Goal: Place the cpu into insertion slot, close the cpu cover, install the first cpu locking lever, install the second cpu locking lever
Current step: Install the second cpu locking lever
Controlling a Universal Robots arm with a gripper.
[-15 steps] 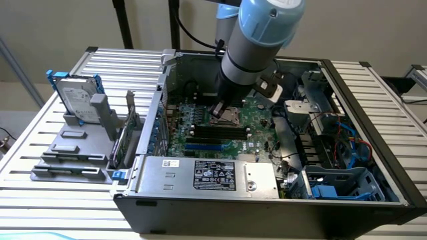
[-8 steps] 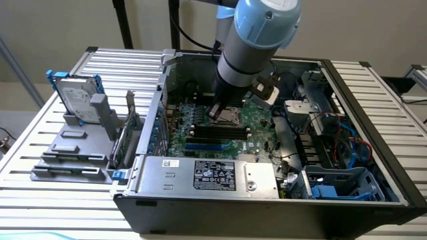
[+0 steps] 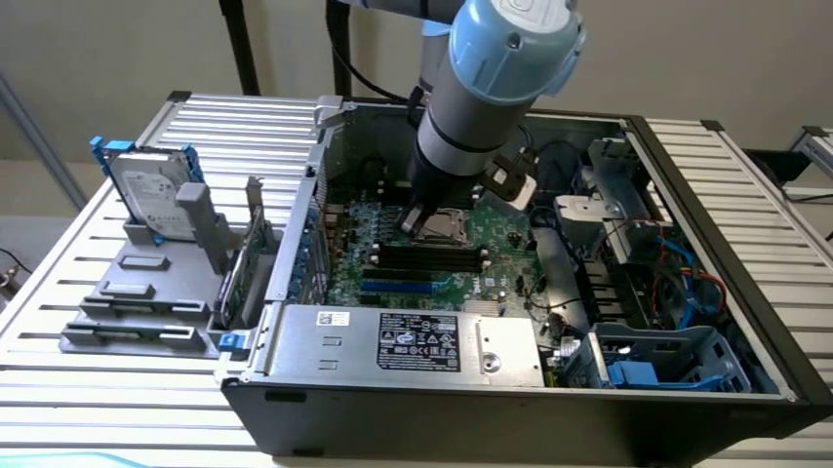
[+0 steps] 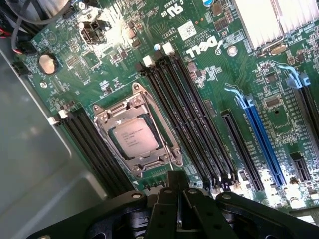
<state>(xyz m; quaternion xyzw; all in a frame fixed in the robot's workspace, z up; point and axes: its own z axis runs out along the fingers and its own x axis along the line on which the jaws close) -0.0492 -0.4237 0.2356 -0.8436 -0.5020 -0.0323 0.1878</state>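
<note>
1. One grey-and-blue robot arm (image 3: 489, 88) reaches down into one open black computer case (image 3: 521, 409) lying on a ribbed metal table (image 3: 78, 380).
2. Its black end effector (image 4: 178, 191) is clenched, fingers pressed together with nothing between them, just above the edge of the socket.
3. One pale silver square cpu (image 4: 134, 139) sits flat in the square metal-rimmed insertion slot (image 4: 112, 149) on the green circuit board (image 4: 209, 74).
4. The silver metal frame of the cpu cover (image 4: 144, 107) lies closed around the chip.
5. One thin metal locking lever (image 4: 160, 142) runs along the cover's side to the fingertips.
6. Four long black memory slots (image 4: 184, 114) lie beside the socket; two more (image 4: 92, 144) lie on its other side.
7. One blue expansion slot (image 4: 261, 139) lies farther off.
</note>
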